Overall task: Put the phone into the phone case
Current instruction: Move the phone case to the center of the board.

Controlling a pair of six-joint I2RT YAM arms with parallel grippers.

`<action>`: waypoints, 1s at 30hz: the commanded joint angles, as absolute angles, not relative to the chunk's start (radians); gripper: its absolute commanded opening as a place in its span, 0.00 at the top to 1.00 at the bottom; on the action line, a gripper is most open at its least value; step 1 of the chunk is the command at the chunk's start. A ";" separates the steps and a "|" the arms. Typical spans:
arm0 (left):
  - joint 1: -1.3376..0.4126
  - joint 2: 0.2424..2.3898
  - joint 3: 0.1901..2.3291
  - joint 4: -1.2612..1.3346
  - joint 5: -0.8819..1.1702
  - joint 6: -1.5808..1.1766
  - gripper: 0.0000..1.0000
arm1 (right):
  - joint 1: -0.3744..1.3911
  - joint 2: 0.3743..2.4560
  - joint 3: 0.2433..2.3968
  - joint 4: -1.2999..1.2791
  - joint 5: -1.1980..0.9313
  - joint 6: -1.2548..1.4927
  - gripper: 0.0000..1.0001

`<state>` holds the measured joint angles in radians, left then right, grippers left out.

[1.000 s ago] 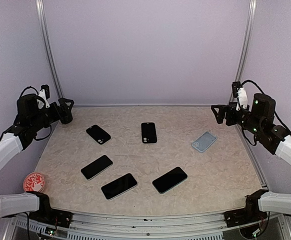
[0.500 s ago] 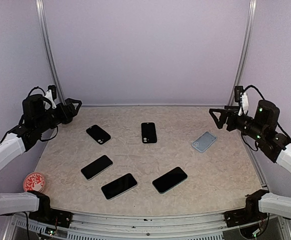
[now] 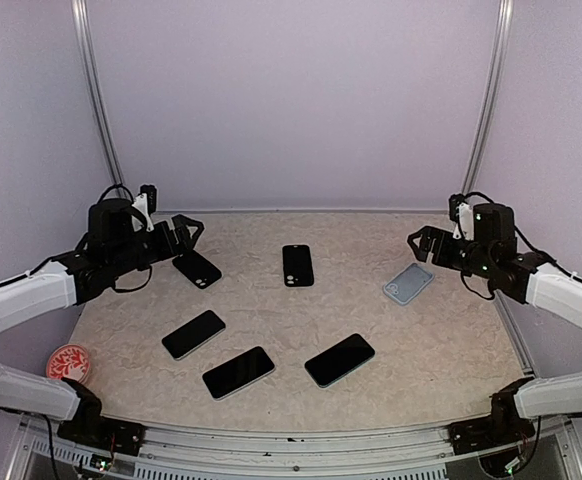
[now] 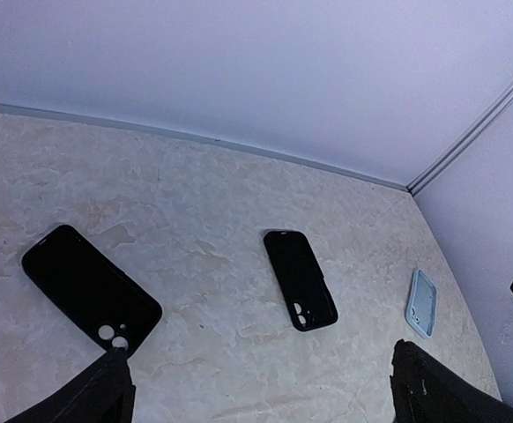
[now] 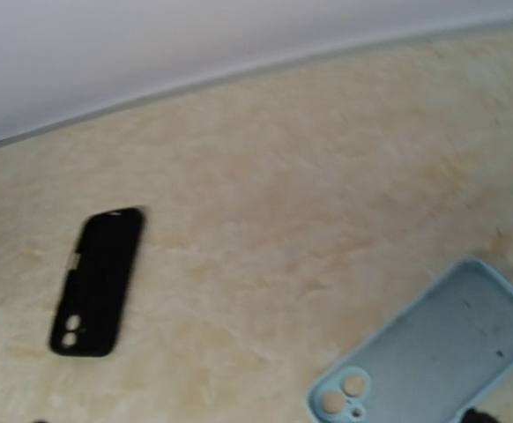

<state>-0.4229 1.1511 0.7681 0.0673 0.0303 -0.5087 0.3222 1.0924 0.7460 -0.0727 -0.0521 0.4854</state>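
While we hold both tools wide and empty, left tool near a black case, right tool near the blue case, three phones flat on the bench, nearer us.

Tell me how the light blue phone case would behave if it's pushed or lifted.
The light blue phone case looks like a thin, empty shell, so probably light and somewhat bendy. Lying flat on the table, it would likely slide rather than tip or roll when pushed. Its low edge may be hard to pinch.
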 commanded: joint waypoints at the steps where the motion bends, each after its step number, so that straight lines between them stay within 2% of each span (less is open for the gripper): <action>1: -0.467 1.192 0.751 0.123 -0.021 -0.524 0.01 | 0.313 1.164 0.781 -0.116 0.057 0.560 0.00; 13: -0.516 1.225 0.731 0.168 -0.023 -0.540 0.01 | 0.316 1.485 0.888 -0.078 0.190 0.552 0.05; 21: -0.529 1.244 0.718 0.175 -0.017 -0.546 0.01 | 0.316 1.664 1.005 -0.059 0.239 0.541 0.17; 30: -0.531 1.234 0.715 0.171 -0.015 -0.542 0.01 | 0.318 1.818 1.098 -0.084 0.275 0.561 0.20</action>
<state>-0.5243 1.2396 0.7277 0.1493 -0.0090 -0.5423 0.3222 1.7767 1.0584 -0.0772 0.2413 0.5449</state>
